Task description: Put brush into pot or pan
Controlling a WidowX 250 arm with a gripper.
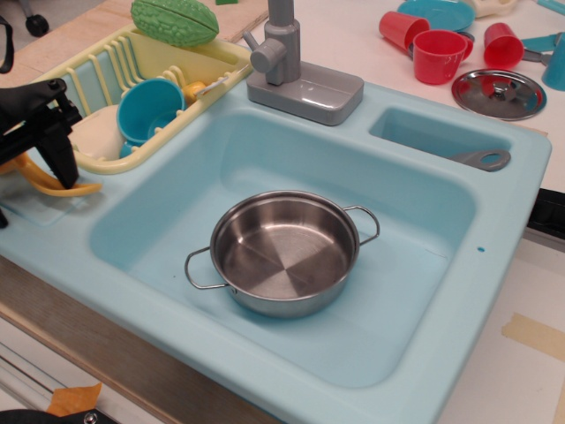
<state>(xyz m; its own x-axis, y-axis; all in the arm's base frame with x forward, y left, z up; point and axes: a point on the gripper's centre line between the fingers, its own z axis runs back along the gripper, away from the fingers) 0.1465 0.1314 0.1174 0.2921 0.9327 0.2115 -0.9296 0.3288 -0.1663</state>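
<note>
The yellow-orange brush (pixel 55 185) lies at the far left on the sink's rim, tipped up on its edge. My black gripper (pixel 31 187) is down over it, with one finger (pixel 62 159) pressed against the brush and the other finger mostly cut off by the frame's left edge. The jaws look closed on the brush's handle. The shiny steel pot (pixel 284 252) with two wire loop handles stands empty in the middle of the basin, well to the right of the gripper.
The light blue sink (pixel 177 208) holds the pot. A pale yellow dish rack (pixel 190 66) with a blue cup (pixel 150 108) stands just behind the gripper, a green vegetable (pixel 175 21) on top. A grey faucet (pixel 282 53), a steel lid (pixel 499 93) and red cups (pixel 439 55) stand behind.
</note>
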